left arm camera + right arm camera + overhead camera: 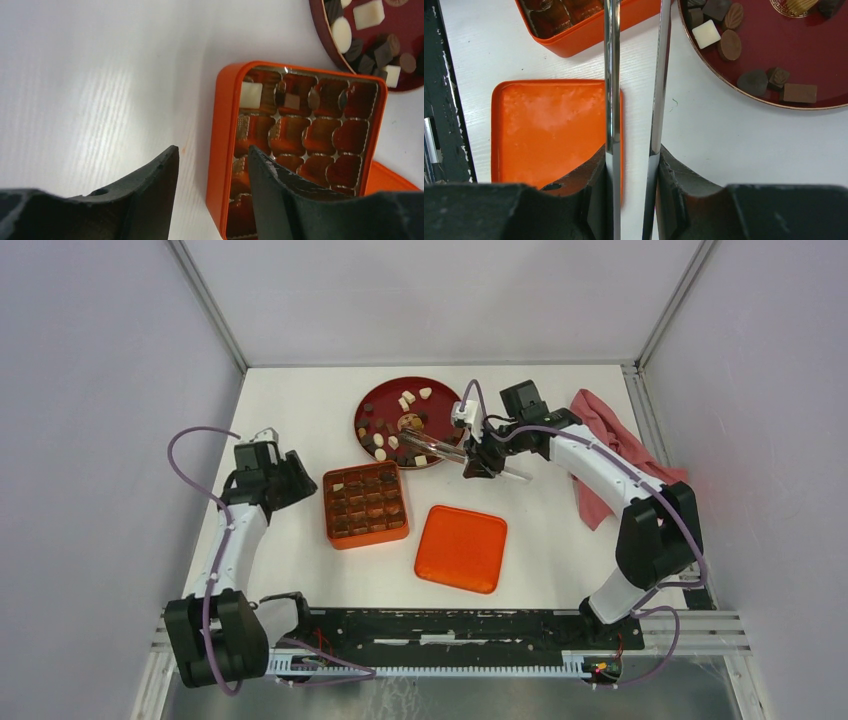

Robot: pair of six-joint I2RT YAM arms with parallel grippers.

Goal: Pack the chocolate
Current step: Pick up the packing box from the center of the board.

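Note:
Chocolate pieces (pixel 410 422), dark and cream-white, lie on the red plate (pixel 372 405). The orange box (pixel 330 510) of moulded cells stands in front of it, with a white piece (pixel 250 95) and a dark piece (pixel 291 101) in its far cells. My left gripper (pixel 211 150) is open, both fingers outside the box's left wall (pixel 220 125), not touching it. My right gripper (pixel 631 150) is shut on metal tongs (pixel 612 75). The tongs (pixel 430 445) reach over the plate's near edge; their tips are out of the wrist view.
The orange lid (pixel 461 548) lies flat to the right of the box, below the right gripper. A red cloth (pixel 610 430) is bunched at the back right. More pieces (pixel 729 45) sit near the plate's rim (pixel 784 105).

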